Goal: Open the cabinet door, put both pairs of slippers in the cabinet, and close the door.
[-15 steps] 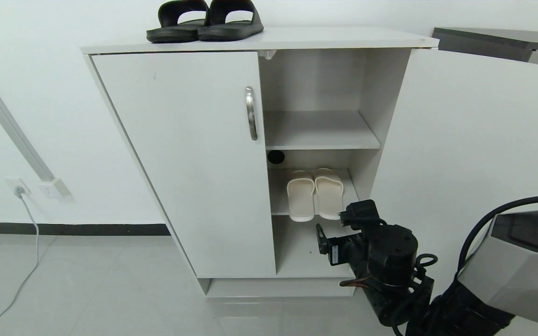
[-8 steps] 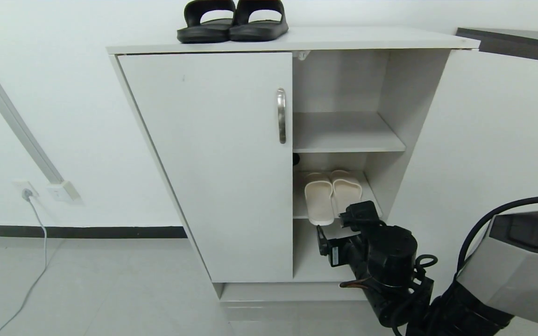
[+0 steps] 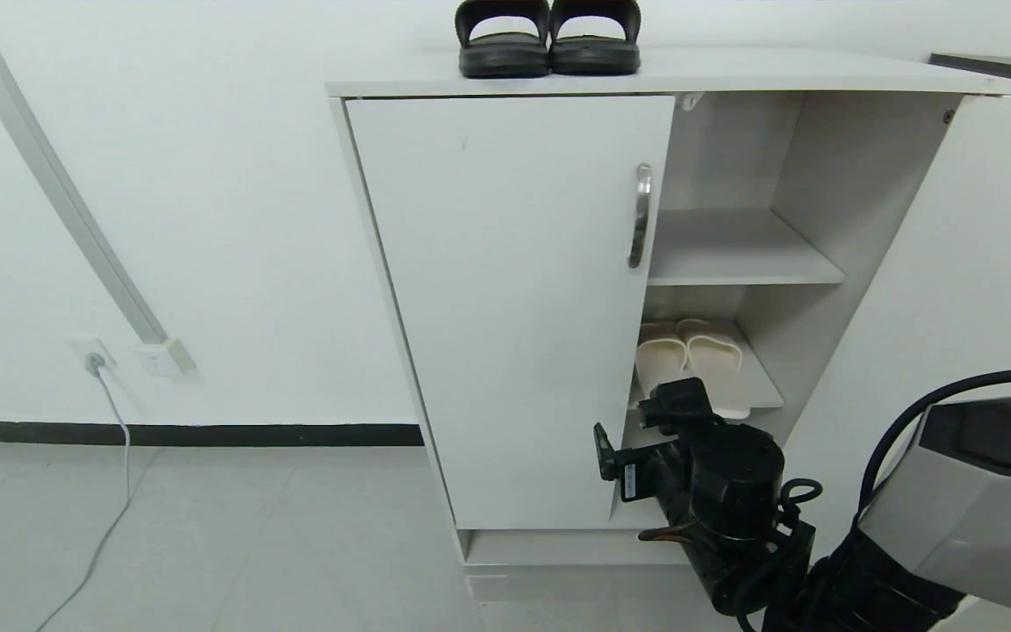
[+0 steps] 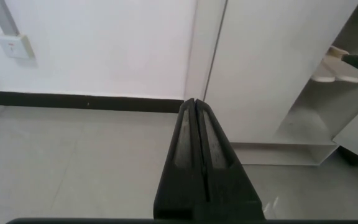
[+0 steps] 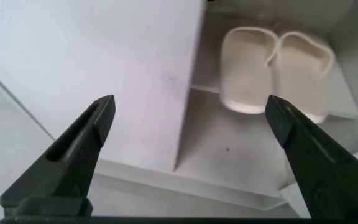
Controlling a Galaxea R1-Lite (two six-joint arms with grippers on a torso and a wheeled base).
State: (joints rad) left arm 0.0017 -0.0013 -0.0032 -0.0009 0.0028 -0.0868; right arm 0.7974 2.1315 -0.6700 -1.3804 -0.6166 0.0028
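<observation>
Our view swings sideways (we move, not the cabinet). White slippers sit shelved inside; black slippers wait on top, likely next. Right gripper stands wide apart, left gripper pressed together.

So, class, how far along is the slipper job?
Done: right door open, white slippers on the middle shelf. In hand: nothing; right gripper hangs in front of them, jaws open and empty. Remaining: black slippers on the cabinet top go inside, then shut the door.
</observation>
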